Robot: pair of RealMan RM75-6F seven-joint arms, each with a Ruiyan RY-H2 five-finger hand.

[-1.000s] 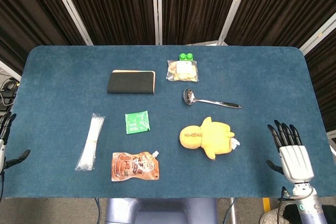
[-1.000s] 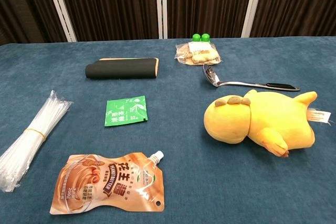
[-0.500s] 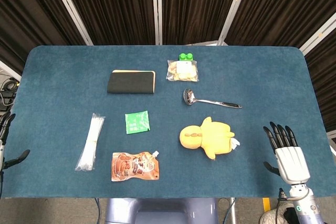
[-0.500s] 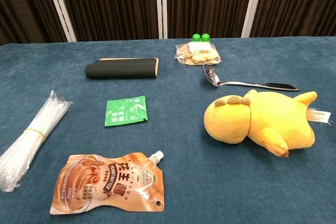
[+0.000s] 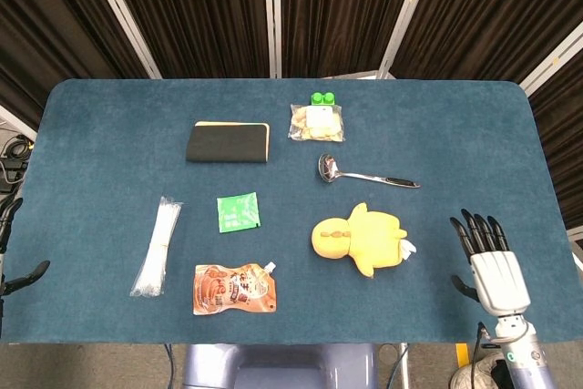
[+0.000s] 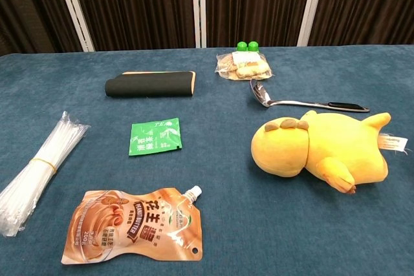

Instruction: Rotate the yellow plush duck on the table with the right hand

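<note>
Since earlier, our right hand [image 5: 490,266] drifted left toward the yellow plush duck [image 5: 361,237], fingers spread, holding nothing. We are approaching; the duck lies untouched on the surface [image 5: 109,134]. Next we must reach it.

Yellow plush duck [image 5: 360,239], lying on its side on blue table [image 5: 109,134], head twd left, tail w/ white tag twd right, brown tufts on head; just below metal spoon [image 5: 364,174].

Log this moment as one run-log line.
phase: approach | right hand: open, right of yellow plush duck, apart | duck: lying on table, untouched | left hand: idle at edge
</note>
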